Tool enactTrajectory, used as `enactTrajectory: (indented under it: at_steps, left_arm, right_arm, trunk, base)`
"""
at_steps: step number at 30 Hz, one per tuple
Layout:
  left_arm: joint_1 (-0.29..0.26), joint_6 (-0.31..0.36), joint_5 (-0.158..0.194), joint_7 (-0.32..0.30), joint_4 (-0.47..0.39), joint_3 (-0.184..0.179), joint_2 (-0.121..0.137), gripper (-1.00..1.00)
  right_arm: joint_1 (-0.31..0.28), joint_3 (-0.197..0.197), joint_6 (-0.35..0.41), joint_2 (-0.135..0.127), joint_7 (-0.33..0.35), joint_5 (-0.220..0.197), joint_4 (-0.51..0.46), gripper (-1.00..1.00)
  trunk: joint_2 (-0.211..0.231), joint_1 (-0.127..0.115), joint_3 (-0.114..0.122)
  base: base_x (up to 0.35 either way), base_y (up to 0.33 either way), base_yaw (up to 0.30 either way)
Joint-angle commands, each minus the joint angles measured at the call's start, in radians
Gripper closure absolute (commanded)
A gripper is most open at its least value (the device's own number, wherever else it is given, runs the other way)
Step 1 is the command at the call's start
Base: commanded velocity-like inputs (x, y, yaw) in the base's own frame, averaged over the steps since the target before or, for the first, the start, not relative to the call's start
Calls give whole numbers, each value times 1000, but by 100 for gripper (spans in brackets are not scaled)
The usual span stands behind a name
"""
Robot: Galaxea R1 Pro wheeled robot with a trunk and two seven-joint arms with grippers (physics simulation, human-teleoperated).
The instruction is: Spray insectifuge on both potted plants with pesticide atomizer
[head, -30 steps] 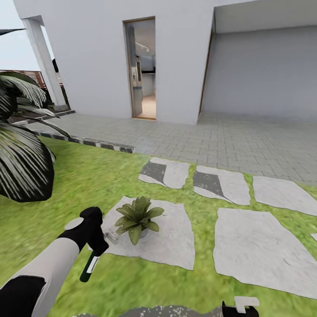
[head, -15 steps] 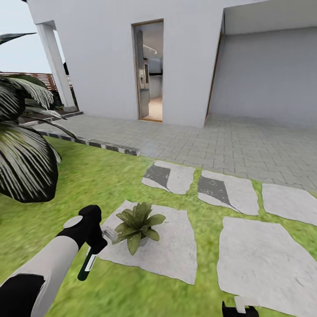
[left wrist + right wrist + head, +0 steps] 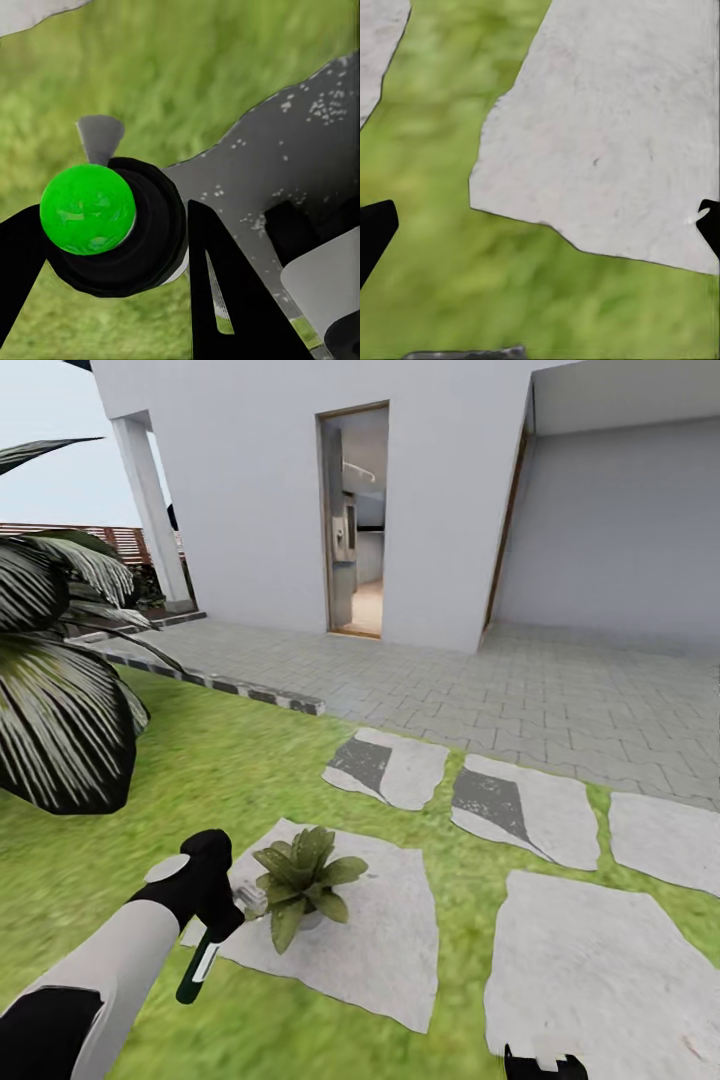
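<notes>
Left end effector [image 3: 214,900] is clamped on the pesticide atomizer [image 3: 198,968], whose long axis hangs downward, pale nozzle facing the potted plant [image 3: 297,878] on a stepping stone [image 3: 385,940]. Right end effector's [image 3: 540,225] fingers stand apart over grass [image 3: 240,760].

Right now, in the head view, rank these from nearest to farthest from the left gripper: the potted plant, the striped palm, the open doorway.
1. Potted plant: just beside the left gripper, on the stepping stone.
2. Striped palm: far left, across the grass.
3. Open doorway: in the white wall, beyond the paving.
</notes>
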Motion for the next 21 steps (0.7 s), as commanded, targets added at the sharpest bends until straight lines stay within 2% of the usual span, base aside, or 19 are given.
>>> enactTrajectory:
  at_steps: [1, 3, 4, 6, 9, 11, 14, 18, 21]
  left_arm:
    - [0, 8, -7, -3, 3, -2, 6, 100]
    - [0, 9, -7, 19, 8, 3, 15, 100]
    - [0, 9, -6, 61, 12, 6, 19, 100]
    - [1, 9, -4, 74, 13, 6, 20, 100]
    - [2, 9, -3, 77, 14, 6, 18, 100]
    - [22, 9, 3, 78, 13, 6, 11, 100]
    - [45, 9, 7, 78, 11, 7, 2, 100]
    - [50, 10, 9, 79, 12, 9, -22, 100]
    - [51, 11, 9, 78, 11, 11, -19, 100]
  right_arm:
    - [0, 9, -1, 0, -3, -6, 0, -100]
    - [0, 9, -1, 0, -3, -6, 0, -100]
    - [0, 9, -1, 0, -3, -6, 0, -100]
    - [0, 9, -1, 0, -3, -6, 0, -100]
    - [0, 9, -1, 0, -3, -5, 0, -100]
    - [0, 9, -1, 0, -3, -6, 0, -100]
    - [0, 9, -1, 0, -3, -5, 0, -100]
    - [0, 9, -1, -1, -3, -5, 0, -100]
    - [0, 9, -1, -2, -3, -5, 0, -100]
  trunk:
    - [0, 0, -1]
    - [0, 0, -1]
    - [0, 0, -1]
    - [0, 0, -1]
    - [0, 0, -1]
    - [0, 0, -1]
    - [0, 0, -1]
    - [0, 0, -1]
    - [0, 0, -1]
  base:
    - [-16, -283, 0]
    - [-130, -247, 65]
    - [-214, -192, 248]
    - [-89, -80, 267]
    - [-16, -15, 275]
    - [-3, -3, 155]
    - [-1, -1, 28]
    - [0, 0, 3]
    - [0, 0, 0]
